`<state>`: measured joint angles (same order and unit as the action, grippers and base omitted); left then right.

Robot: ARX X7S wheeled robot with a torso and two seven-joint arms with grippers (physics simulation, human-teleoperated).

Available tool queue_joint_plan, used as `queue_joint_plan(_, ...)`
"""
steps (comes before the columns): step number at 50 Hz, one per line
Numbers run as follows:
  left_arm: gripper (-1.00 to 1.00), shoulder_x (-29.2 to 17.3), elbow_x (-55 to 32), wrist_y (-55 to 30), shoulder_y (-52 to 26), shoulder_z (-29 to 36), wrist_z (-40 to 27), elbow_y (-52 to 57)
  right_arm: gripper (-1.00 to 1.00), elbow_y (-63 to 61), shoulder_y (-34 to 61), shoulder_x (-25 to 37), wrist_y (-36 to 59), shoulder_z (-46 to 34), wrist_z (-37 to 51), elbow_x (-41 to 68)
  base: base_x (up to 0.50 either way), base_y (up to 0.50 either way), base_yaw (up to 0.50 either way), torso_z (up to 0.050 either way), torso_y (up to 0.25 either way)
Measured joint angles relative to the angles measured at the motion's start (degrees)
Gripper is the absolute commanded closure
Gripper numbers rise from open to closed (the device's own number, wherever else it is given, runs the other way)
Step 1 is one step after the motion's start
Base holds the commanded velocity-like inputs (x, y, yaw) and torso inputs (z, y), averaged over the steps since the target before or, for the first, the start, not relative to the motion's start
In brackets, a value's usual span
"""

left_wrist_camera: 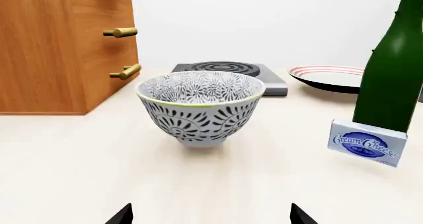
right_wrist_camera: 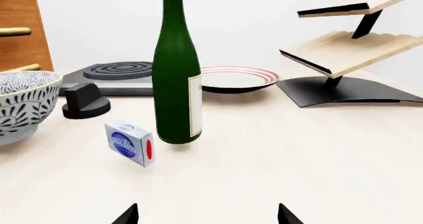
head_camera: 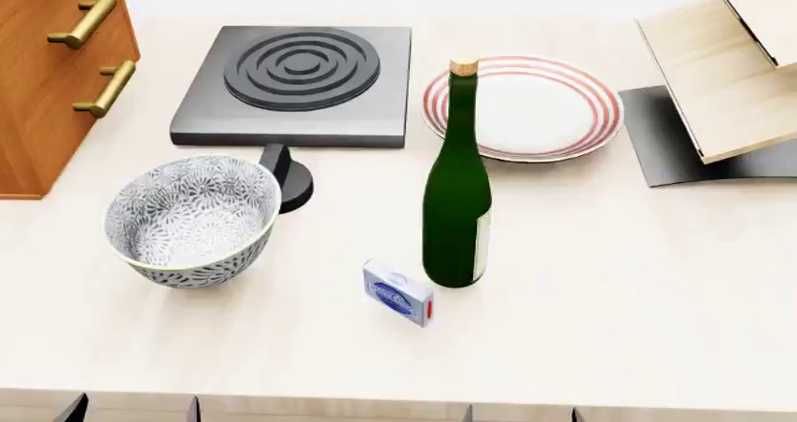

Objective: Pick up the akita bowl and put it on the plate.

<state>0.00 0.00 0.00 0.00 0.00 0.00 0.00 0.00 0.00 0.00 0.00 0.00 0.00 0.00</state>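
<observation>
The akita bowl (head_camera: 193,218), white with a dense grey-black floral pattern, stands upright on the pale counter at the left. In the left wrist view the akita bowl (left_wrist_camera: 200,107) is straight ahead of my left gripper (left_wrist_camera: 211,216), which is open and empty, short of the bowl. The plate (head_camera: 521,106), white with red rings, lies at the back right of centre, behind a green bottle. My right gripper (right_wrist_camera: 207,215) is open and empty too, near the counter's front edge, with the plate (right_wrist_camera: 235,79) far ahead and the bowl (right_wrist_camera: 20,105) off to one side.
A tall green bottle (head_camera: 456,198) stands between bowl and plate, a cream cheese box (head_camera: 398,293) by its base. A dark stove burner (head_camera: 299,81) with a black knob (head_camera: 286,175) sits behind the bowl. Wooden drawers (head_camera: 50,67) stand far left, a wooden rack (head_camera: 722,67) far right.
</observation>
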Motion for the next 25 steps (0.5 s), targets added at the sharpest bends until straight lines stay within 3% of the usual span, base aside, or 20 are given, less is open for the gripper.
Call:
queue_joint_plan(17, -1.0, -2.2, -1.9, -0.1, -1.0, 3.0, -3.4, -1.2, -1.0, -0.3, -0.1, 2.0, -0.8, -2.6, 3.7, 1.0, 0.0, 0.0, 0.0, 0.0, 0.0)
queue_joint_plan(25, -1.0, -3.5, -1.7, -3.1, -0.7, 3.7, -5.3, 4.7, -1.0, -7.3, -0.9, 3.1, 2.3, -3.2, 5.9, 1.0, 0.0, 0.0, 0.0, 0.0, 0.0)
